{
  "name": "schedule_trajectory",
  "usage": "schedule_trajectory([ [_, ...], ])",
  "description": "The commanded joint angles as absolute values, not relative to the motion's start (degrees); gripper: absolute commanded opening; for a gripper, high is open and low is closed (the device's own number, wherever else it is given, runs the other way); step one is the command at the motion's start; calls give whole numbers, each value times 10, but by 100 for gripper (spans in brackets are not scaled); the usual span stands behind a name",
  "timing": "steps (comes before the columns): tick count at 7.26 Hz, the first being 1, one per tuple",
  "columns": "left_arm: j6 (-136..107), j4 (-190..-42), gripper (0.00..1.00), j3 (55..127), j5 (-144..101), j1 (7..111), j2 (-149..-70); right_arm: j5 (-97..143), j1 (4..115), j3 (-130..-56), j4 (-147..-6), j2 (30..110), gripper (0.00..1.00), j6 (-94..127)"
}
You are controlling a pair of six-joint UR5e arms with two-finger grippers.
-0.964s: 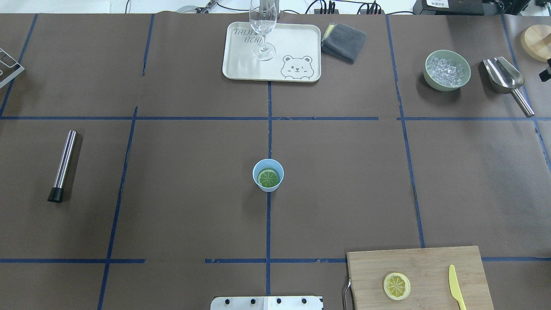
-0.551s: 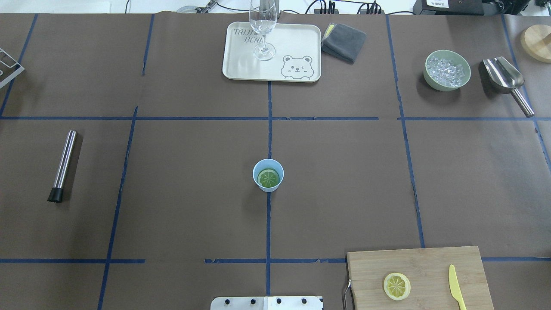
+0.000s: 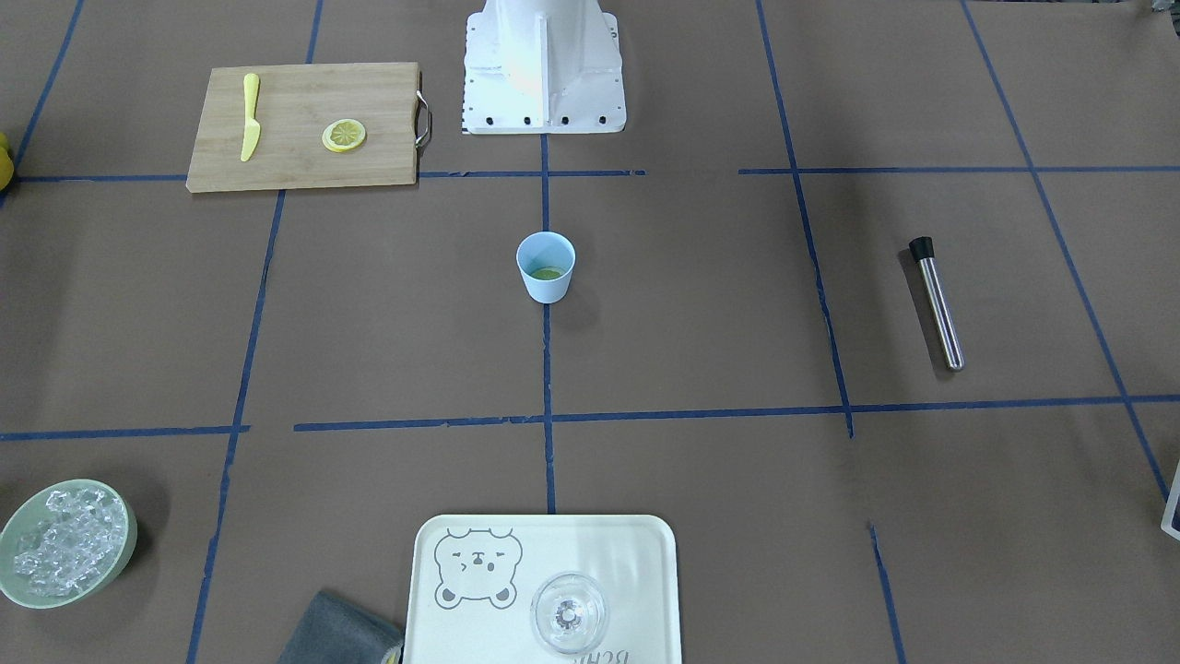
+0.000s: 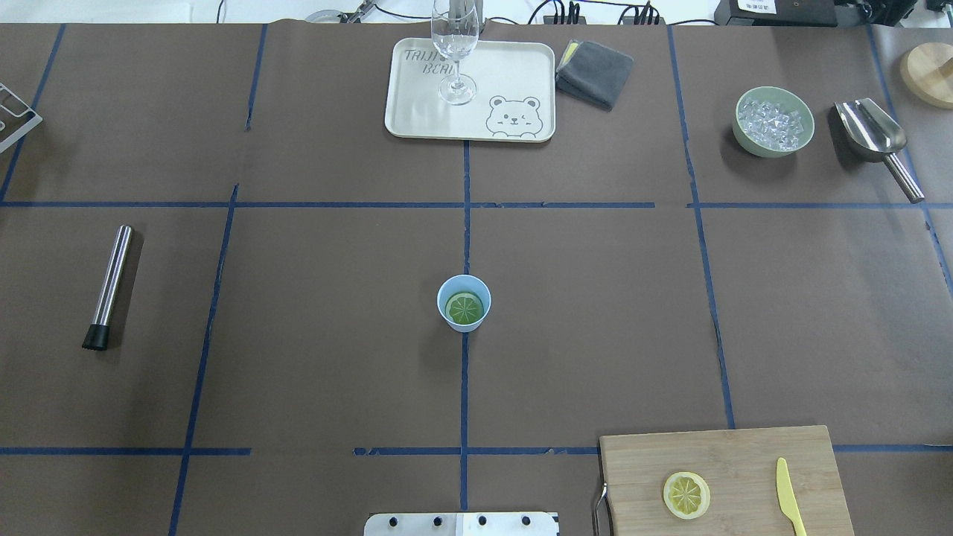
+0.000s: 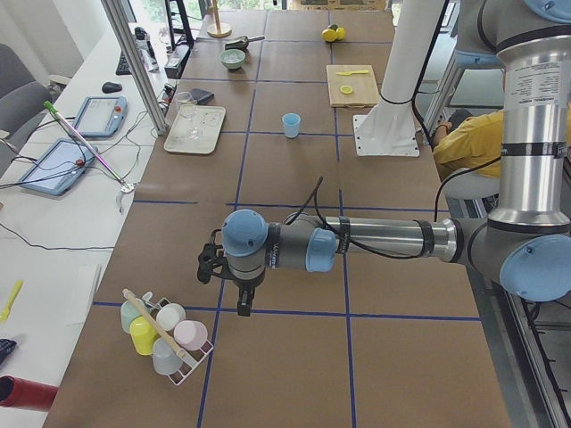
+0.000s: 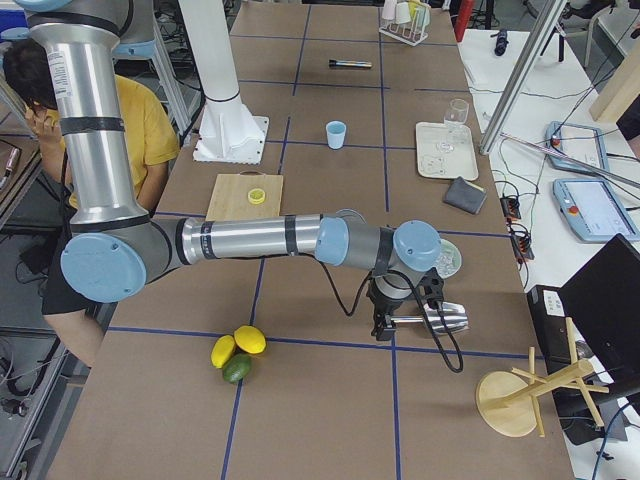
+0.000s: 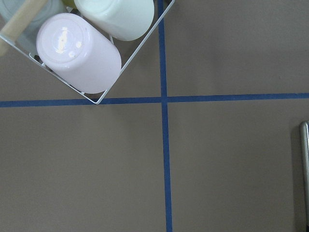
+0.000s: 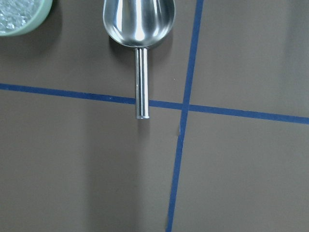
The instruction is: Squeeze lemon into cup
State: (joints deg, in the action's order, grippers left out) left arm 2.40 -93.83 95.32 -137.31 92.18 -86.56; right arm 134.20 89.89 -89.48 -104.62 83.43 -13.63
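Observation:
The lemon (image 4: pixel 686 495) is a round yellow piece, cut face up, on the wooden cutting board (image 4: pixel 744 454) at the near right; it also shows in the front view (image 3: pixel 344 136). The light-blue cup (image 4: pixel 463 303) stands upright at the table's middle with a green citrus slice inside, and shows in the front view too (image 3: pixel 546 266). My left gripper (image 5: pixel 242 308) hangs over the table's far left end beside a cup rack. My right gripper (image 6: pixel 383 330) hangs over the far right end by the metal scoop. Both are far from lemon and cup. Both are open.
A yellow knife (image 4: pixel 789 497) lies on the board right of the lemon. A green bowl of ice (image 4: pixel 773 121) and a scoop (image 4: pixel 875 141) sit at the back right. A tray (image 4: pixel 514 74) holds a wine glass. A steel rod (image 4: pixel 109 286) lies at the left.
A dark part of the right arm at the overhead view's right edge has moved out of that view. Lemon and cup have not moved.

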Motion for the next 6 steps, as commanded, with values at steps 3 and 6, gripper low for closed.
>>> schedule_trajectory([
  [3, 51, -942, 100, 955, -1340, 920, -868, 1340, 897, -889, -1018, 867, 100, -155],
  [6, 55, -943, 100, 955, -1339, 920, -866, 1346, 897, -882, -1015, 868, 100, -149],
])
